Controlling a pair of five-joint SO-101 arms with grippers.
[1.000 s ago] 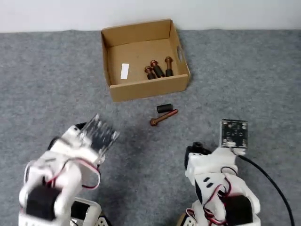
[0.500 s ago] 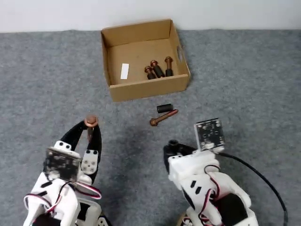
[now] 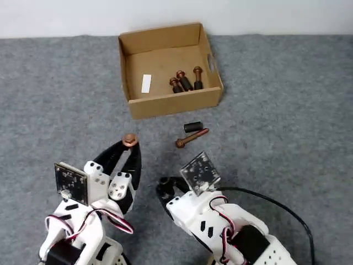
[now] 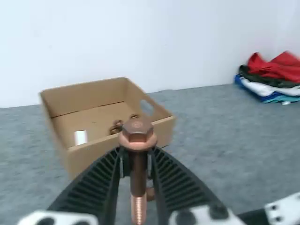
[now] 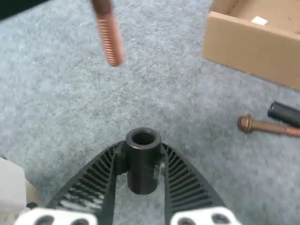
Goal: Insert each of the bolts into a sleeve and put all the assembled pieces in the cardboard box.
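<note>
Swinging inward, left gripper (image 4: 137, 158) holding bolt (image 4: 136, 134) approaches right gripper (image 5: 143, 151) holding sleeve (image 5: 142, 164).

Grey carpet (image 3: 287, 99) meets a white wall (image 3: 176, 16); folded clothes (image 4: 272, 77) lie beside it.

My desk layout
I see the cardboard box (image 3: 174, 104) at the desk's (image 3: 287, 99) far edge, three assembled pieces (image 3: 183, 81) inside; loose sleeve (image 3: 193, 127), then loose bolt (image 3: 192, 137), just before it.

Clamps a bolt (image 4: 136, 133) upright in the left gripper (image 4: 136, 157), a sleeve (image 5: 142, 173) in the right gripper (image 5: 142, 150); holds both grippers near each other.
</note>
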